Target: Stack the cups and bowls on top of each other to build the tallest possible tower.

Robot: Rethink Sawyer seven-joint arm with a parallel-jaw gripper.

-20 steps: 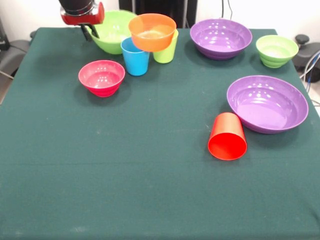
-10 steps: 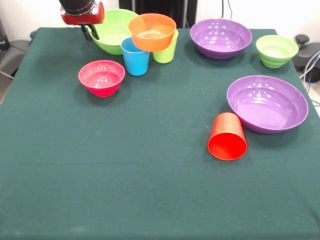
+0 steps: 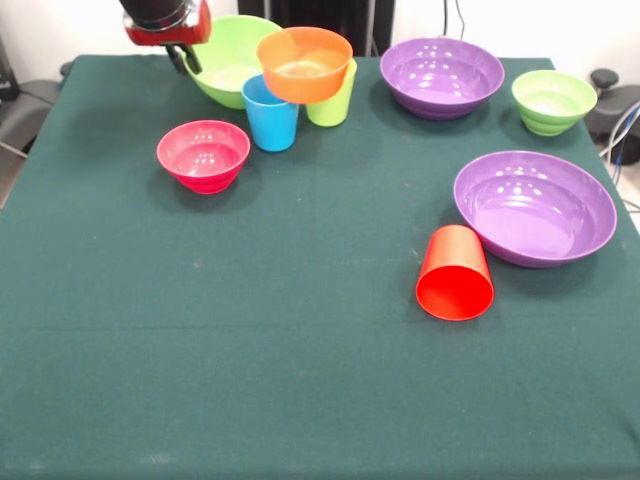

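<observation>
A: Where does the gripper (image 3: 184, 58) hang?
B: It hangs at the far left of the large lime green bowl (image 3: 228, 60), its dark fingers (image 3: 180, 62) pointing down just beside that bowl's left rim. Whether the fingers are spread or pressed together cannot be told; nothing shows between them

A: And the orange bowl (image 3: 304, 63)?
B: It sits raised just right of the large lime green bowl, resting on the rims of the blue cup (image 3: 270, 114) and the lime green cup (image 3: 334, 100), both upright and close together

A: What else lies near that big bowl?
B: The pink bowl (image 3: 203, 154) stands on the green surface (image 3: 250, 350) in front of it, apart from the blue cup. Further right of it sits a purple bowl (image 3: 442, 76), and beyond that the small green bowl (image 3: 553, 100)

A: The rest?
B: A second, larger purple bowl (image 3: 535, 205) sits well to the right and nearer the camera than the large lime green bowl. The red cup (image 3: 455, 273) lies on its side just beside this purple bowl's left edge, mouth toward the camera
</observation>
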